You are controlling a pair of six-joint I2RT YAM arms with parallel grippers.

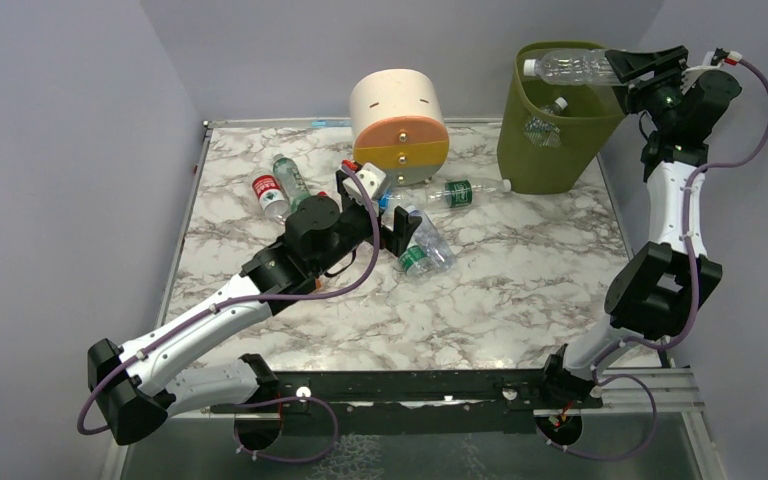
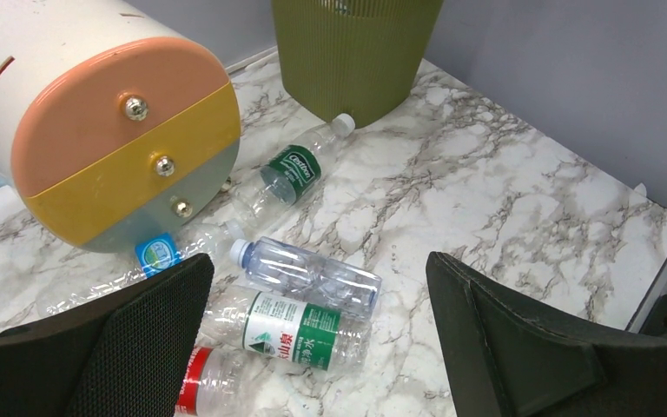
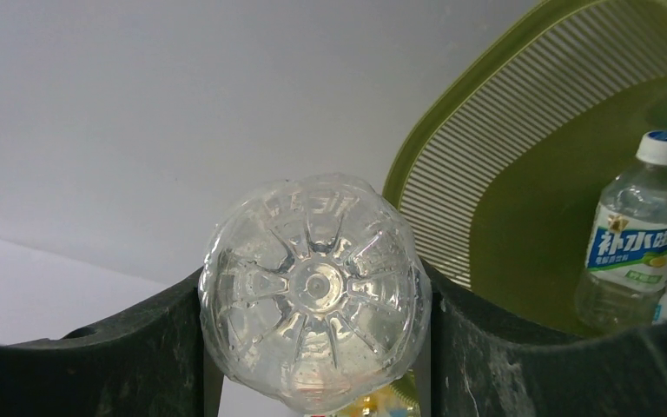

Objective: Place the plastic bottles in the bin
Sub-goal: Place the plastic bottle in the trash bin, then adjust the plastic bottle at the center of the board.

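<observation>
Jaws on right gripper [image 1: 624, 66] clamp an empty clear bottle [image 1: 566, 67] over the rim of the olive bin [image 1: 550, 150], left gripper [image 1: 373, 205] ones gape wide; looks light, slick, crushable, so I'd hold mid-body.

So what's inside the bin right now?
One blue-labelled bottle stands in the bin, roughly upright. The bottom is hidden by the bin's own wall and the held bottle.

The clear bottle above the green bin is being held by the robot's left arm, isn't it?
No, it is the right gripper that holds the clear bottle above the green bin. The top external view shows it.
</observation>
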